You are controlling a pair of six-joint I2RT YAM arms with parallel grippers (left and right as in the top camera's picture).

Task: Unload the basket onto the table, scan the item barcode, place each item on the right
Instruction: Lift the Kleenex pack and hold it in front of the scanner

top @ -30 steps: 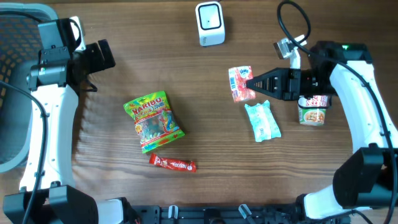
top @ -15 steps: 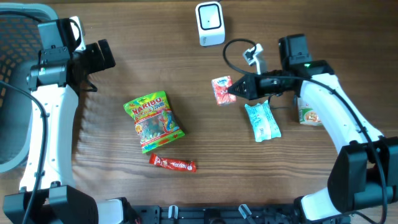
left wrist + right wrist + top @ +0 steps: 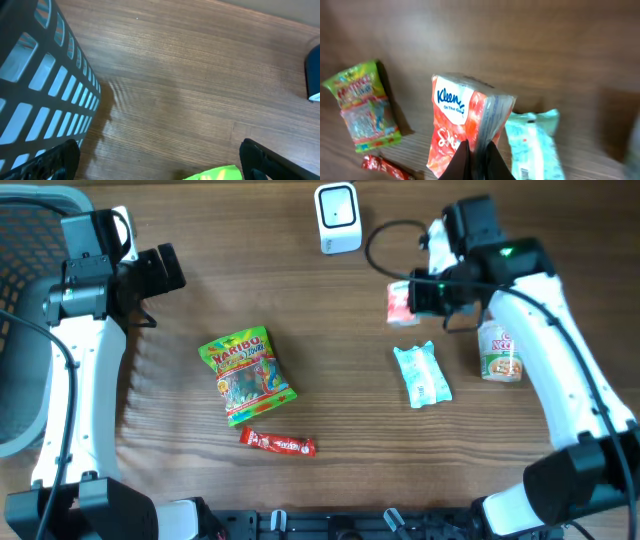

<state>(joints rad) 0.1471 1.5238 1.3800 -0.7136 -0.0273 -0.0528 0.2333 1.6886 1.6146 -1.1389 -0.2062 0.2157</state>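
While the overhead view has the right gripper [image 3: 413,298] clamped shut on the red tissue pack [image 3: 398,304], the pack sits at its fingertips, apart from the white scanner [image 3: 337,218], which stands up and to the left of it in the picture with bare table [image 3: 300,310] between them. A mint-green packet [image 3: 421,375] lies just below the pack, and a cup noodle [image 3: 501,350] lies on its side beside the right arm. A Haribo bag [image 3: 245,375] and a red bar [image 3: 278,443] lie well off to the left of the pack. The left gripper [image 3: 168,272] hangs jaws wide apart and holding nothing, near the basket [image 3: 20,240] at the table's left edge. From the left wrist, both fingers [image 3: 55,160] show at the bottom corners, spread, with mostly wood grain between them. The basket wall [image 3: 40,90] fills the left side, a green bag corner [image 3: 215,175] pokes in at the bottom and a dark scanner edge [image 3: 314,75] at the right. From the right wrist, the fingertips [image 3: 470,162] pinch the tissue pack [image 3: 465,120] at its lower edge, Kleenex print facing the camera. Beyond it on the table lie the Haribo bag [image 3: 362,105] and red bar [image 3: 380,167] to the left and the mint-green packet [image 3: 535,145] to the right. Barcode not visible in any view.
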